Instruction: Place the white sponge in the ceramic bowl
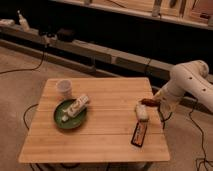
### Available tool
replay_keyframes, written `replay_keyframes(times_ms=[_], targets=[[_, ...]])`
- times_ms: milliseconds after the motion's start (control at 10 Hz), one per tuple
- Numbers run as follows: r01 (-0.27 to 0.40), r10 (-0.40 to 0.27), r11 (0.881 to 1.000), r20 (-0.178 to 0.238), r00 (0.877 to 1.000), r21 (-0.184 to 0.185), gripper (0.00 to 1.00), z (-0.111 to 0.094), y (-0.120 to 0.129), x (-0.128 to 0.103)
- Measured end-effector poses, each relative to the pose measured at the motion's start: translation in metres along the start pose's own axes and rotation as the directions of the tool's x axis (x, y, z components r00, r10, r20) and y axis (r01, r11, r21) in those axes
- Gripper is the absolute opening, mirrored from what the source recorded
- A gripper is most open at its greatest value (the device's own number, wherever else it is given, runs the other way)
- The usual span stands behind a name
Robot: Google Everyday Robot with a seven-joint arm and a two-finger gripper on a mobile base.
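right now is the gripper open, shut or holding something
Gripper: open or shut cannot be told; it hangs at the light wooden table's right edge, right beside the small off-white rectangular sponge.

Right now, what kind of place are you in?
Probably a lab or workshop: wooden table, cables across the floor, shelving behind. The gripper hangs at the table's edge, beside the white sponge.

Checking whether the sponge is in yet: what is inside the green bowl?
A white tube-like item lies in the ceramic bowl, and the bowl floor beneath it is hidden. The white sponge sits outside, on the table, near the tool at the table's right edge.
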Motion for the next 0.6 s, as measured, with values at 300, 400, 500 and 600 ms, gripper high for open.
replay_keyframes(times_ms=[300,400,500,600], targets=[[0.151,-0.154,0.988,0.113,0.982,0.039,0.65,0.045,-0.020,-0.027],[0.200,-0.202,0.979,0.140,0.969,0.029,0.65,0.064,-0.021,-0.031],[0.235,-0.234,0.972,0.144,0.961,0.010,0.65,0.079,-0.020,-0.029],[0.264,-0.261,0.965,0.148,0.954,0.002,0.65,0.092,-0.020,-0.028]])
